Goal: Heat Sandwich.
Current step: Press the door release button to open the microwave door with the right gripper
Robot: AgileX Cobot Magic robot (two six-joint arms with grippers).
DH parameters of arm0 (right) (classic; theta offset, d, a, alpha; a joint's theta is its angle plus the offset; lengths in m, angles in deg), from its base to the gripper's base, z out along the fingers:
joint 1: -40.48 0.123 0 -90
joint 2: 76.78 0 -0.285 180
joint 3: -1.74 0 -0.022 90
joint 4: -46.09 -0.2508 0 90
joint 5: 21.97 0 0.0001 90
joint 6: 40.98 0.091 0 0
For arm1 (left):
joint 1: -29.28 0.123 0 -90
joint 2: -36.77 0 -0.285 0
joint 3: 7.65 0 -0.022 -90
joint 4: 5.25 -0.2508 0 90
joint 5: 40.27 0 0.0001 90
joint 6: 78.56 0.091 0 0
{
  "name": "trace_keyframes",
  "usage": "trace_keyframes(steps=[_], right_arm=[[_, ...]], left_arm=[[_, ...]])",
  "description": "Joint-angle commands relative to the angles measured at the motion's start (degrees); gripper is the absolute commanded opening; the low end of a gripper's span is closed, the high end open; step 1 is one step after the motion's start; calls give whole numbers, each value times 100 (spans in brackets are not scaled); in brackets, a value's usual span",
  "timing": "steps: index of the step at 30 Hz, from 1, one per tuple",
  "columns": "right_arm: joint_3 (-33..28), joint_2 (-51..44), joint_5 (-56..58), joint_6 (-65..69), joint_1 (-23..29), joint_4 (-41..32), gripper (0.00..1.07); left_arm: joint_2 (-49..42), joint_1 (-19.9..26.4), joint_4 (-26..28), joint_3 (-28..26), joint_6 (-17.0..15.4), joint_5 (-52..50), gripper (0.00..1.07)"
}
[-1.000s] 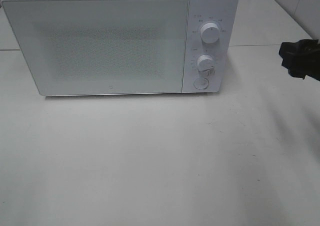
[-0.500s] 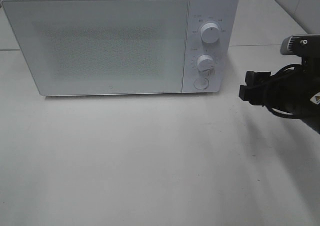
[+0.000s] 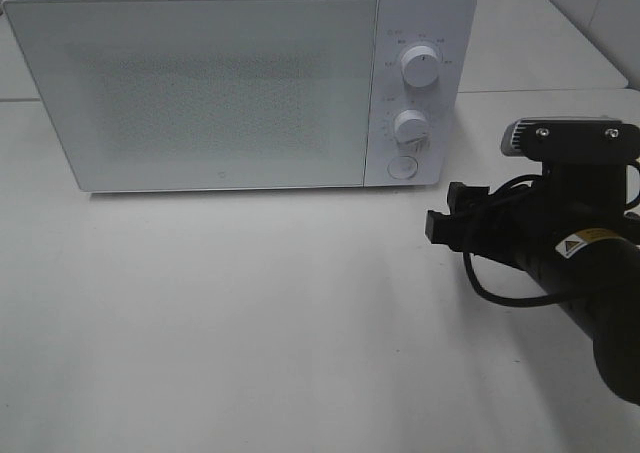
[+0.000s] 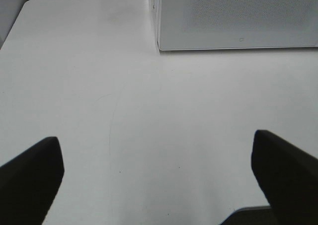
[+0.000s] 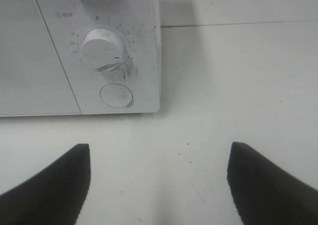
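Exterior high view: white microwave [image 3: 200, 13] at the back of the table [image 3: 250, 333], door [image 3: 200, 103] shut, no sandwich in sight in any view; possibly behind that door, impossible to tell. Likely light and soft, easily squashed, layers prone to sliding apart; best taken low and gently at the crust sides, or carried by whatever lies under it. Right gripper [image 3: 445, 215] just in front of the control panel [image 3: 448, 123], spread wide, nothing between its fingers, pointing toward the lower knob [image 5: 103, 48] and the round button [image 5: 117, 95] beneath. Left gripper [image 4: 159, 180] spread wide too, empty, over bare table near the microwave's other front corner. Shut door between grippers and oven cavity; nothing else in the way
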Motion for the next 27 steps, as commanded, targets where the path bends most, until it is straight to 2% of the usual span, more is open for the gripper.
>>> trace_keyframes(steps=[1,8,12,16,17,21,22,24,26,27], right_arm=[[97,11,-138,-74,252,-315,75],[143,11,-126,149,344,-395,72],[143,11,-126,762,344,-395,66],[143,11,-126,2172,344,-395,57],[143,11,-126,2172,344,-395,57],[143,11,-126,3873,344,-395,45],[143,11,-126,3873,344,-395,45],[143,11,-126,4905,344,-395,38],[143,11,-126,5220,344,-395,35],[143,11,-126,6005,344,-395,29]], left_arm=[[-34,23,40,6,-46,-23,97],[-34,23,40,6,-46,-23,97],[-34,23,40,6,-46,-23,97],[-34,23,40,6,-46,-23,97],[-34,23,40,6,-46,-23,97],[-34,23,40,6,-46,-23,97],[-34,23,40,6,-46,-23,97],[-34,23,40,6,-46,-23,97],[-34,23,40,6,-46,-23,97],[-34,23,40,6,-46,-23,97]])
